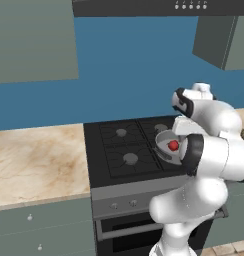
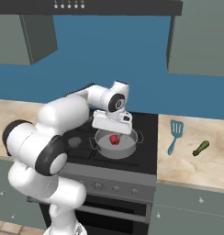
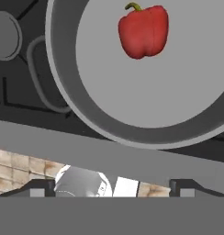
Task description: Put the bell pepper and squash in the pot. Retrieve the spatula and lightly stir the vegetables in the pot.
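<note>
Now the bell pepper (image 3: 143, 31) lies inside the pot (image 2: 104, 148) on the stove (image 1: 109, 150), free of the gripper (image 3: 112, 186), which hangs above the pot with its jaws spread wide and nothing between them. Right of the stove, the spatula (image 2: 174, 134) and the squash (image 2: 200, 148) rest on the counter (image 2: 210, 163), near each other but apart.

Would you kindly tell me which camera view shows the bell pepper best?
The hand view: the bell pepper is large and unobstructed there, with its stem clear. The left and right base views show it as a small red lump in the pot.
</note>
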You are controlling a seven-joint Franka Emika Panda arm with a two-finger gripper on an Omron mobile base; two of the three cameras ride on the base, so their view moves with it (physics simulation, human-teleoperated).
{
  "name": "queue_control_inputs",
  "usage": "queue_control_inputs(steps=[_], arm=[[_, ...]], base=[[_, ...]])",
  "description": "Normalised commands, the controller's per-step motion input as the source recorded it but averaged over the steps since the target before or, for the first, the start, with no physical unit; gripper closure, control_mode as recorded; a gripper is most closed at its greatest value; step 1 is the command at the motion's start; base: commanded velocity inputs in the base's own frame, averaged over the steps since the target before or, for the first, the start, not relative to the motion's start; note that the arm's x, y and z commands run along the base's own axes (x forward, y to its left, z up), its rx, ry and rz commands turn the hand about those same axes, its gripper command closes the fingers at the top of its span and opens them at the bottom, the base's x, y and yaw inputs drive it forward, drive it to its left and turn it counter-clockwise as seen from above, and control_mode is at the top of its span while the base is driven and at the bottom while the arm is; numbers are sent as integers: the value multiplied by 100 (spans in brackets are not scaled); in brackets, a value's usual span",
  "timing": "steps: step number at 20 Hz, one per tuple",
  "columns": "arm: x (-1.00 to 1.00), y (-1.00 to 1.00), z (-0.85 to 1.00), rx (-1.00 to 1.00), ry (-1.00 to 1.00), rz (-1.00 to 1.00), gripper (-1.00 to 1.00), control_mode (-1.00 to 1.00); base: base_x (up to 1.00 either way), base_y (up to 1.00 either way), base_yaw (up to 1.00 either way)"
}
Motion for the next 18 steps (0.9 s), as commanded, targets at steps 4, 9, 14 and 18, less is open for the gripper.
queue_control_inputs(steps=[4, 9, 14, 18], arm=[[-86, 16, 16, 0, 0, 0, -100, -100], [-5, 4, 0, 0, 0, 0, -100, -100], [0, 0, 0, 0, 0, 0, -100, -100], [0, 0, 0, 0, 0, 0, -100, -100]], base=[[0, 0, 0], [0, 0, 0], [0, 0, 0], [0, 0, 0]])
